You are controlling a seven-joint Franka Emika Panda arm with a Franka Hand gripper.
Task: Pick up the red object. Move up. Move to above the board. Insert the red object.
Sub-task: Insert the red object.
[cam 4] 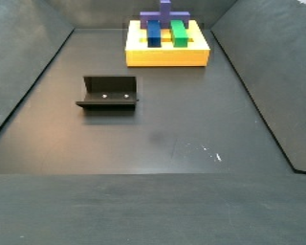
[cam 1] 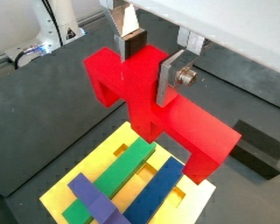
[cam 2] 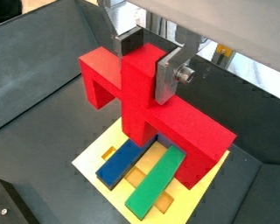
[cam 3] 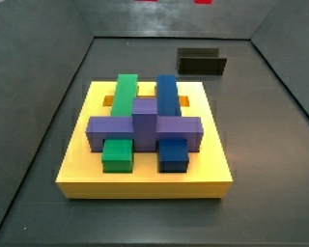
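The red object (cam 1: 154, 105) sits between my fingers (cam 1: 168, 77), clamped on its upright central bar, and both wrist views show it well clear of the floor, hanging over the board (cam 2: 108, 144) with open air under its two legs. My gripper (cam 1: 150, 59) is therefore closed on the piece, jaws narrow, flat silver plates with dark pads pressing opposite faces of the bar. Neither side view shows the gripper, and only the tips of the red piece show, at the top edge of the first; I judge I am above their frames. Progress, as I read it: pick and lift are done, the carry over the board is done or nearly so, and only the descent and insertion remain. The red piece is matte, sharp-edged, blocky, a wide arch with square-section legs. The board is a thick yellow slab, matte, square, resting on the dark grey tray floor (cam 4: 168, 124). It carries a green block (cam 3: 124, 94) and a blue block (cam 3: 166, 92) lying parallel, with a purple cross-shaped block (cam 3: 144, 125) across them. The fixture (cam 4: 108, 93), a dark bracket, stands well apart from the board.
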